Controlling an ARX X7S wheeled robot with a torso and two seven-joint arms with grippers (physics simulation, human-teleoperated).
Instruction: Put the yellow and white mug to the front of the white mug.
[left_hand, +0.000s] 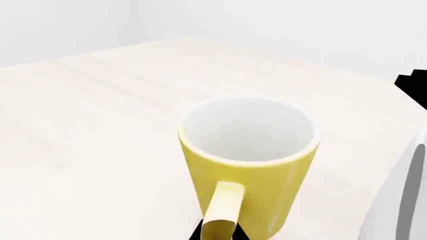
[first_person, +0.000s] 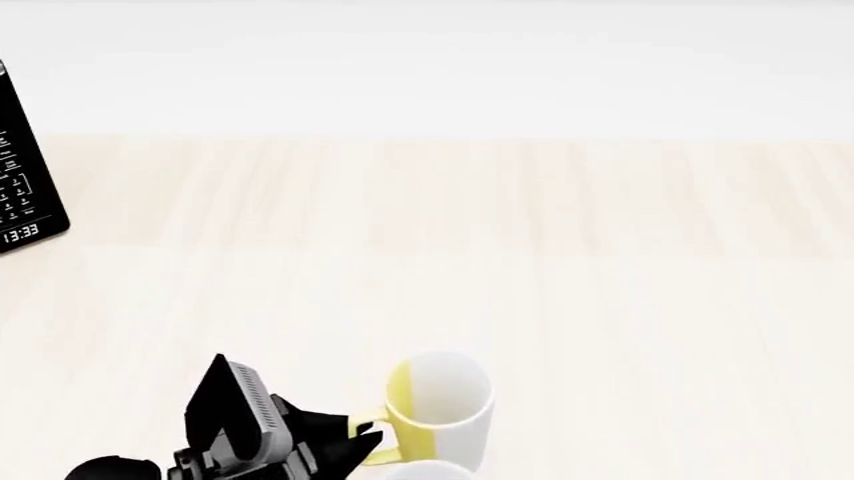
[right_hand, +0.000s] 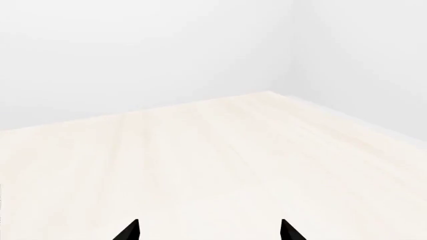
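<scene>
Handle (left_hand: 222, 212) of the small, rigid, probably light and slick yellow and white ceramic mug (first_person: 441, 405) sits gripped in the left gripper (first_person: 358, 440), likely the best hold; right gripper (right_hand: 210, 231) spread, empty.

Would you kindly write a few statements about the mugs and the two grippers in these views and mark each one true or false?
1. The yellow and white mug stands upright on the table. True.
2. The left gripper is at the mug's handle. True.
3. The yellow and white mug holds dark liquid. False: its white inside looks empty.
4. The right gripper grips a mug. False: its fingertips are spread apart with only bare table ahead.
5. The white mug is far across the table from the other mug. False: it sits close beside it.
</scene>
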